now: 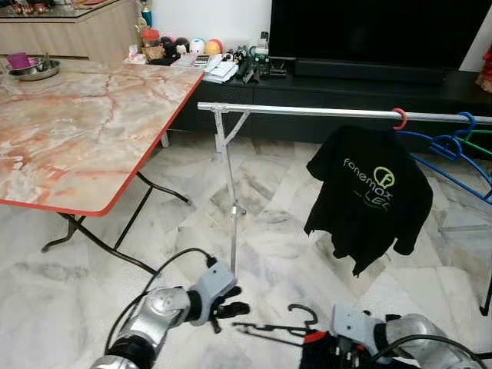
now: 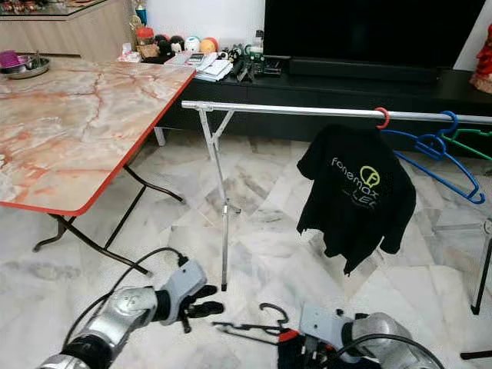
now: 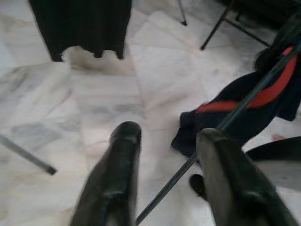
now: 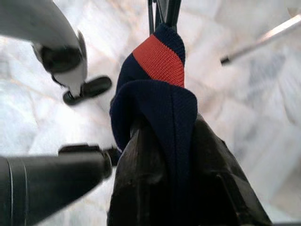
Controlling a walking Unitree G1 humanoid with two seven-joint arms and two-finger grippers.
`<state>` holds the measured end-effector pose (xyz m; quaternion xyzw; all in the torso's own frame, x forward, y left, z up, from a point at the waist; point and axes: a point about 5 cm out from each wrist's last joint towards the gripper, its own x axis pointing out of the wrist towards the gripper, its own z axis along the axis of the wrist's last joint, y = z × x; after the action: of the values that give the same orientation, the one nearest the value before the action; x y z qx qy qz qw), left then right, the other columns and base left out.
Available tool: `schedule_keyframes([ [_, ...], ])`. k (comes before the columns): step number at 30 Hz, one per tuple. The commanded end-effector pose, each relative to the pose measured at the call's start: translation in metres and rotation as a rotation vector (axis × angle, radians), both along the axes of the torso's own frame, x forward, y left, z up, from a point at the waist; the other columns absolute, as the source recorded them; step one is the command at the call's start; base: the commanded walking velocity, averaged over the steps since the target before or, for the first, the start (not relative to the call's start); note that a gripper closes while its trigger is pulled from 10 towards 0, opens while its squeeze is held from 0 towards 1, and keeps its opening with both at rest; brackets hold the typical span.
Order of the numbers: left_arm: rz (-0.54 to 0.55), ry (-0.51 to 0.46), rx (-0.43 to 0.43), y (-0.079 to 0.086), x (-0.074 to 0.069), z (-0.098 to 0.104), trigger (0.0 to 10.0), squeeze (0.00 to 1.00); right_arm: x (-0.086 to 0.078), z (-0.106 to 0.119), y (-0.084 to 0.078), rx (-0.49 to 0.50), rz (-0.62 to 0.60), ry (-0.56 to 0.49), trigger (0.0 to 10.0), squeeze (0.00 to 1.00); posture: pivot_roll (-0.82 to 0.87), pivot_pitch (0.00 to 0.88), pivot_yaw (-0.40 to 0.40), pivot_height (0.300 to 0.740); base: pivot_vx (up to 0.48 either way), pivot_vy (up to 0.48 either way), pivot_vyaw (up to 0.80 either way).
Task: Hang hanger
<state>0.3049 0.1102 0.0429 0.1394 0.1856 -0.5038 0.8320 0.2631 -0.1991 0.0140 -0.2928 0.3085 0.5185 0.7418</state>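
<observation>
Carry step, pre-hang. Right gripper (image 4: 164, 155) clamped on navy-red garment (image 4: 157, 94) w/ black hanger (image 1: 280, 327), low over floor. Left gripper (image 1: 228, 307) open, just beside hanger's end. Next: lift hook onto rail (image 1: 307, 111), left of black T-shirt (image 1: 369, 192).

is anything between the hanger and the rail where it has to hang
Nothing visible blocks it. The right gripper holds the hanger with its navy garment low over the floor; the rail stands ahead with a bare stretch left of the black shirt.
</observation>
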Motion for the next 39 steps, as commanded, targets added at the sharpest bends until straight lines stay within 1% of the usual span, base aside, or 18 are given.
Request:
schedule_keyframes([
  [1, -0.032, 0.036, -0.003, -0.001, -0.005, -0.003, 10.0, 1.0, 0.007, 0.009, 0.004, 0.033, 0.024, -0.038, 10.0, 0.0, 0.07, 0.059, -0.024, 0.74, 0.0, 0.0, 0.0],
  [4, -0.053, 0.053, -0.013, -0.003, -0.007, -0.003, 10.0, 1.0, 0.008, 0.011, 0.007, 0.061, 0.047, -0.028, 10.0, 0.0, 0.07, 0.058, -0.017, 0.74, 0.0, 0.0, 0.0],
  [5, -0.063, 0.061, -0.017, -0.004, -0.008, -0.003, 10.0, 1.0, 0.007, 0.013, 0.008, 0.07, 0.076, -0.017, 10.0, 0.0, 0.07, 0.057, -0.014, 0.74, 0.0, 0.0, 0.0],
  [8, -0.079, 0.069, -0.008, -0.004, -0.009, -0.003, 10.0, 1.0, 0.006, 0.018, 0.009, 0.097, 0.108, -0.003, 10.0, 0.0, 0.06, 0.059, -0.012, 0.74, 0.0, 0.0, 0.0],
  [11, -0.086, 0.083, -0.005, -0.004, -0.011, -0.005, 10.0, 1.0, 0.006, 0.02, 0.011, 0.107, 0.127, 0.0, 10.0, 0.0, 0.06, 0.059, -0.011, 0.74, 0.0, 0.0, 0.0],
  [16, -0.119, 0.137, 0.002, -0.006, -0.016, -0.009, 10.0, 1.0, 0.006, 0.018, 0.016, 0.121, 0.135, -0.002, 10.0, 0.0, 0.07, 0.06, -0.009, 0.74, 0.0, 0.0, 0.0],
  [17, -0.125, 0.138, 0.003, -0.006, -0.016, -0.009, 10.0, 0.0, 0.006, 0.018, 0.017, 0.125, 0.133, -0.003, 10.0, 0.0, 0.07, 0.06, -0.009, 0.74, 0.0, 0.0, 0.0],
  [20, -0.143, 0.167, -0.015, -0.006, -0.019, -0.009, 10.0, 0.0, 0.007, 0.018, 0.02, 0.13, 0.135, -0.004, 10.0, 0.0, 0.07, 0.061, -0.009, 0.74, 0.0, 0.0, 0.0],
  [24, -0.166, 0.187, -0.014, -0.006, -0.021, -0.009, 10.0, 0.0, 0.008, 0.018, 0.022, 0.122, 0.148, -0.011, 10.0, 0.0, 0.07, 0.06, -0.01, 0.74, 0.0, 0.0, 0.0],
  [28, -0.187, 0.207, -0.008, -0.006, -0.024, -0.01, 10.0, 0.0, 0.01, 0.021, 0.027, 0.149, 0.149, -0.02, 10.0, 0.0, 0.07, 0.06, -0.01, 0.74, 0.0, 0.0, 0.0],
  [30, -0.2, 0.224, 0.003, -0.008, -0.026, -0.012, 10.0, 0.0, 0.012, 0.026, 0.03, 0.179, 0.153, -0.029, 10.0, 0.0, 0.07, 0.062, -0.01, 0.74, 0.0, 0.0, 0.0],
  [35, -0.195, 0.21, 0.016, -0.011, -0.026, -0.013, 10.0, 0.0, 0.014, 0.031, 0.032, 0.194, 0.167, -0.038, 10.0, 0.0, 0.07, 0.062, -0.011, 0.74, 0.0, 0.0, 0.0],
  [36, -0.188, 0.207, 0.017, -0.013, -0.026, -0.013, 10.0, 0.0, 0.015, 0.035, 0.034, 0.217, 0.173, -0.04, 10.0, 0.0, 0.07, 0.062, -0.011, 0.74, 0.0, 0.0, 0.0],
  [39, -0.193, 0.213, 0.022, -0.014, -0.026, -0.014, 10.0, 0.0, 0.015, 0.039, 0.037, 0.237, 0.191, -0.032, 10.0, 0.0, 0.06, 0.061, -0.011, 0.74, 0.0, 0.0, 0.0],
])
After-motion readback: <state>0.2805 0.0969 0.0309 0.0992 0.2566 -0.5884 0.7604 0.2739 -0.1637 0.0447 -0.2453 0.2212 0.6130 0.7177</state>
